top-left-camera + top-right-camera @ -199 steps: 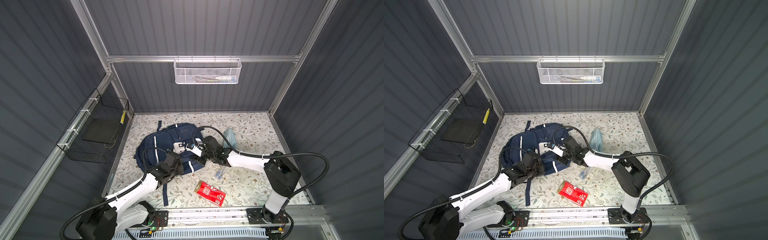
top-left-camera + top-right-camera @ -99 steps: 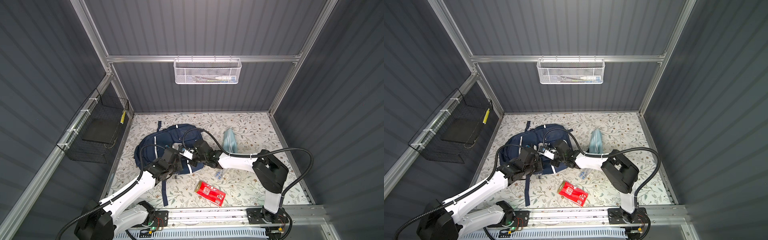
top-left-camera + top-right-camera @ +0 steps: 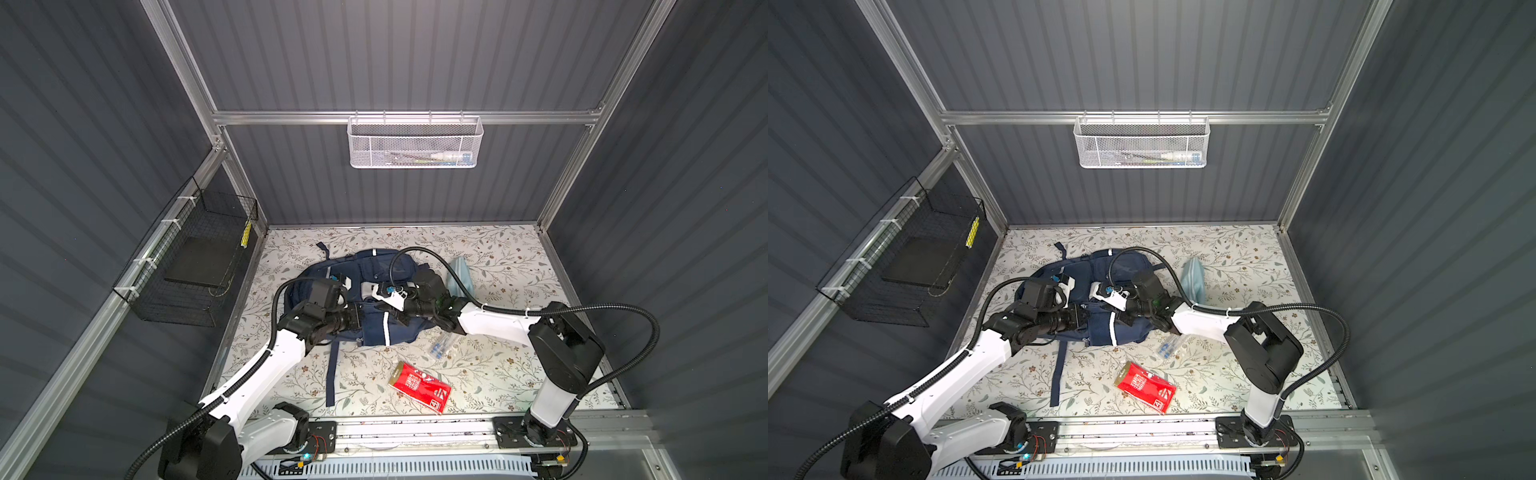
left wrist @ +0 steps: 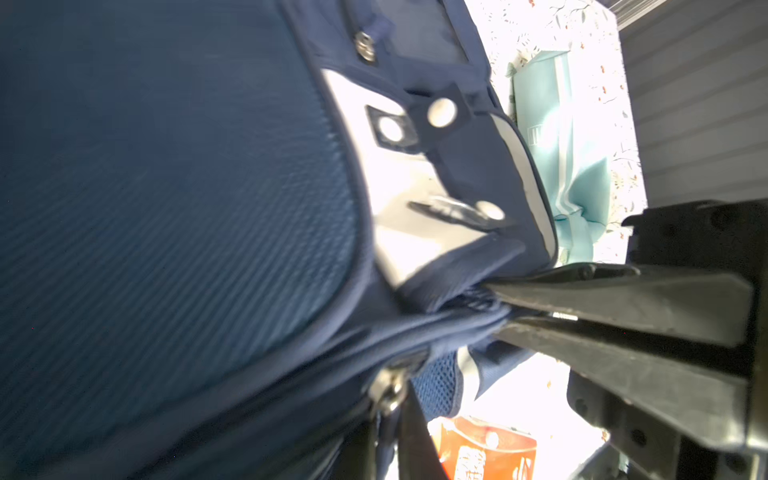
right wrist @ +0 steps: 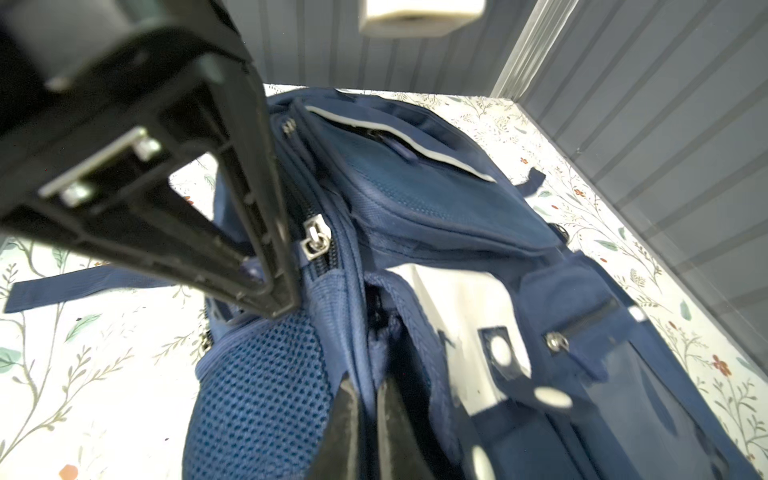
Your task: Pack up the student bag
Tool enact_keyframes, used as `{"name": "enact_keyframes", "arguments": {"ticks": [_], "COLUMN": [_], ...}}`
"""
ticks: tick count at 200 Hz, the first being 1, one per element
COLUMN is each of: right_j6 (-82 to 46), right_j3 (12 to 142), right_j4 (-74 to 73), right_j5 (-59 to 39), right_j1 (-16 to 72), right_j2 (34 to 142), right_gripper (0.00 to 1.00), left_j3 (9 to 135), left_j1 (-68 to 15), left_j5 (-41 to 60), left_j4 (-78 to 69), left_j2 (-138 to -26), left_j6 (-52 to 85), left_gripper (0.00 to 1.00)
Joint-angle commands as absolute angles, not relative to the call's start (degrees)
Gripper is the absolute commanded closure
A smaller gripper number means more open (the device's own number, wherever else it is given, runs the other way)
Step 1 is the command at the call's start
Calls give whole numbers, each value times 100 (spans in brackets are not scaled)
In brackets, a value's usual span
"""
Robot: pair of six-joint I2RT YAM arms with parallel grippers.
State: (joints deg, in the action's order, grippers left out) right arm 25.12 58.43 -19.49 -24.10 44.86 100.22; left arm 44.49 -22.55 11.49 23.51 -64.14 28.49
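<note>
Navy fabric pinched from two sides, bag lying sideways on the worktop

Floral worktop (image 3: 519, 266) first: the student bag (image 3: 368, 266) lies flat, nearer the left edge than the right, and its long axis looks to run roughly left to right, about parallel to the front edge. Both arms meet on its front-facing flank! Left gripper (image 4: 496, 309) comes in from the left edge, jaws nipped on a bunched seam; right gripper (image 5: 365, 419) reaches from the right edge, jaws closed on a fold beside the mesh pocket (image 5: 257, 395) (only cloth between them). Neither arm is nearer: both touch, tips close together. Silver zip pull (image 5: 314, 241) sits just beside the left tips, so I'd judge the next move runs along that seam.
</note>
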Motion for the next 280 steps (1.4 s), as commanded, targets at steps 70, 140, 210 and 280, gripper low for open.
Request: {"name": "enact_keyframes", "arguments": {"ticks": [70, 140, 210, 280], "right_j6": [2090, 1793, 1668, 1468], "right_j3": [5976, 6086, 6187, 6174], "right_j4": [-1526, -1510, -1388, -1441], "right_j5": [-2601, -2360, -2266, -2255], "right_j1": [4333, 4395, 4456, 4569], "right_j2": [10271, 10380, 10379, 10507], "right_gripper": [100, 100, 100, 100], "left_j3": [3898, 3394, 3599, 3847], "left_j1": [-1425, -3287, -4240, -4424], "left_j5": [1772, -221, -1842, -2294], "left_j4": [1504, 885, 644, 596], "left_j2": [-6061, -5808, -6592, -7236], "left_j6": [2624, 2972, 2866, 3463], "left_gripper": [91, 55, 47, 66]}}
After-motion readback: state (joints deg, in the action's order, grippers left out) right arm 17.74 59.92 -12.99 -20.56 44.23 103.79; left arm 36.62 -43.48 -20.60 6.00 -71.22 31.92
